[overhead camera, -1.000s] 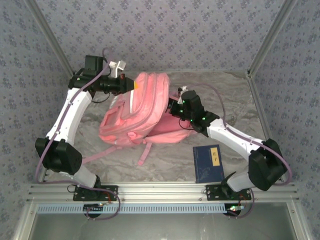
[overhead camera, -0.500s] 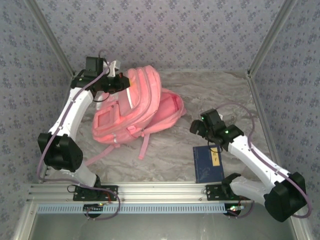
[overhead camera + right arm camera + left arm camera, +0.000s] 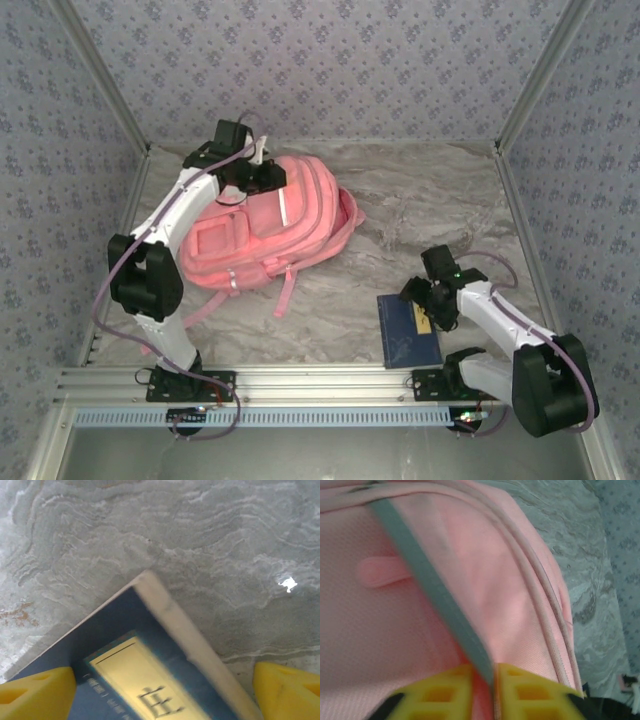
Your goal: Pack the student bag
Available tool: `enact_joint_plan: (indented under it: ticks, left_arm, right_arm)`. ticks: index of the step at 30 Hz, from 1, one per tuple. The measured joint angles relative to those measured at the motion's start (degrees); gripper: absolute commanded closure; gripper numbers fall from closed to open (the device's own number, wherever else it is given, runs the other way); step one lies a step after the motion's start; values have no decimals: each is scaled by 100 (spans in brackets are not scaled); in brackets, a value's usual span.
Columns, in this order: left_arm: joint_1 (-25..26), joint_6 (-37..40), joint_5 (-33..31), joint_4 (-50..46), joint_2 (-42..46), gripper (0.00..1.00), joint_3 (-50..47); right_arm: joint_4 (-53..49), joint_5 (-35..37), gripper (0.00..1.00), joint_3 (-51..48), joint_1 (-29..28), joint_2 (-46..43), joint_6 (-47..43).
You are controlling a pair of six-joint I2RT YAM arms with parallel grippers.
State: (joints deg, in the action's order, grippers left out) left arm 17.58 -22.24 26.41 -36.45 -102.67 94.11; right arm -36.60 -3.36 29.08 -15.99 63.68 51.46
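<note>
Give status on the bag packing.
Done: nothing visibly packed; the blue book lies on the table. In hand: left gripper is letting go of the top of the student bag, right gripper hangs open over the book. Remaining: grasp book, load it.

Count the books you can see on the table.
1. A dark blue book with a yellow label lies on the table at its near right, below the open right end effector. More may be hidden inside the student bag.

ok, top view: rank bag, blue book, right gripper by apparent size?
1. student bag, by far.
2. blue book.
3. right gripper, open over the book's far corner; it sits higher, nearer the camera, yet looks smaller.
</note>
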Motion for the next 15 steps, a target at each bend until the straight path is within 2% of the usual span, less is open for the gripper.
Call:
enact_joint_plan:
  ticks: [5, 10, 15]
  left_arm:
    - [-33, -11, -393, -221, 20, 48, 9]
    - [-35, -13, -844, -455, 367, 44, -17]
    - [179, -35, -1126, -492, 1193, 42, -350]
  right_arm:
    - [68, 153, 15, 2, -149, 133, 492]
    - [39, 490, 18, 179, -503, 542, 920]
    - [31, 503, 18, 568, -826, 1027, 1038]
